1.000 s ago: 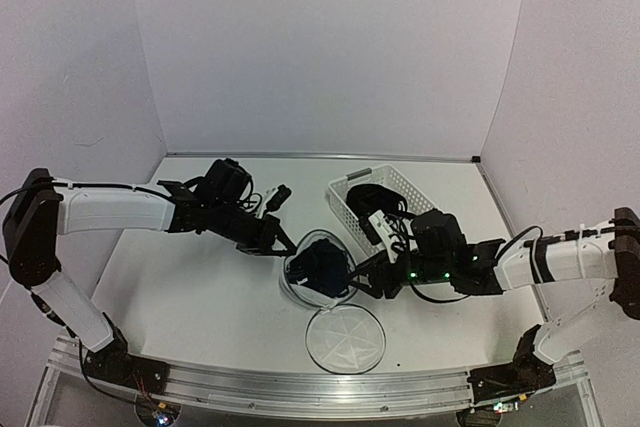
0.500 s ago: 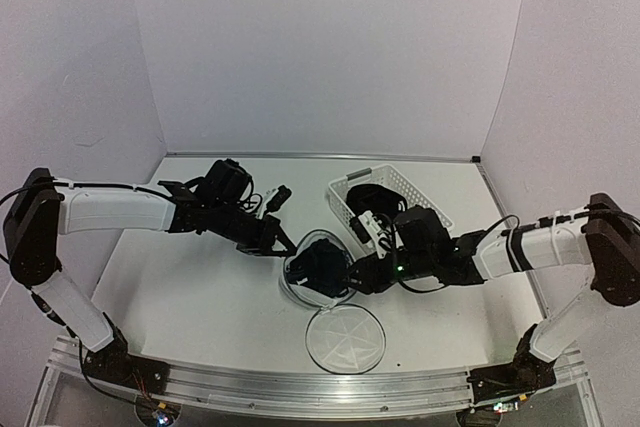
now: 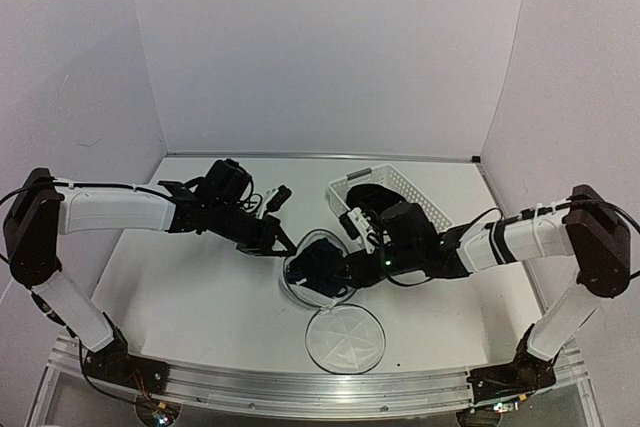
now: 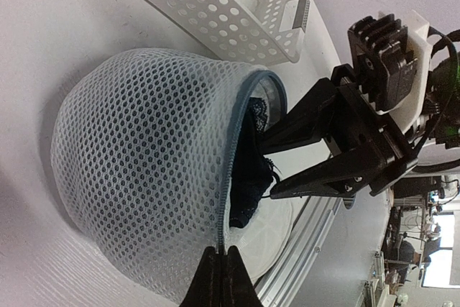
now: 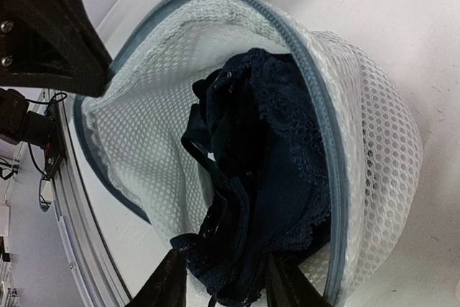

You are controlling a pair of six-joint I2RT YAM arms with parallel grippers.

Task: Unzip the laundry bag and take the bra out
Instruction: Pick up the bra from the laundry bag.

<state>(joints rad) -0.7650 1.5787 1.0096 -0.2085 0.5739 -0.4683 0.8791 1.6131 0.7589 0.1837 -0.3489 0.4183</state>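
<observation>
Mesh, white and translucent, forms the laundry bag [image 4: 144,149], which stands upright at the middle of the table [image 3: 200,287] with its grey-edged mouth facing up. The left pincer [image 4: 221,271] is pressed together on that zip rim, apparently to hold the mouth open and stop the pouch from sliding. The dark navy bra [image 5: 266,177] sits bunched just inside the mouth, and the right pincer [image 5: 224,264] has its fingers apart on either side of the lace edge, placed so that closing would likely catch the fabric for a pull outward.
</observation>
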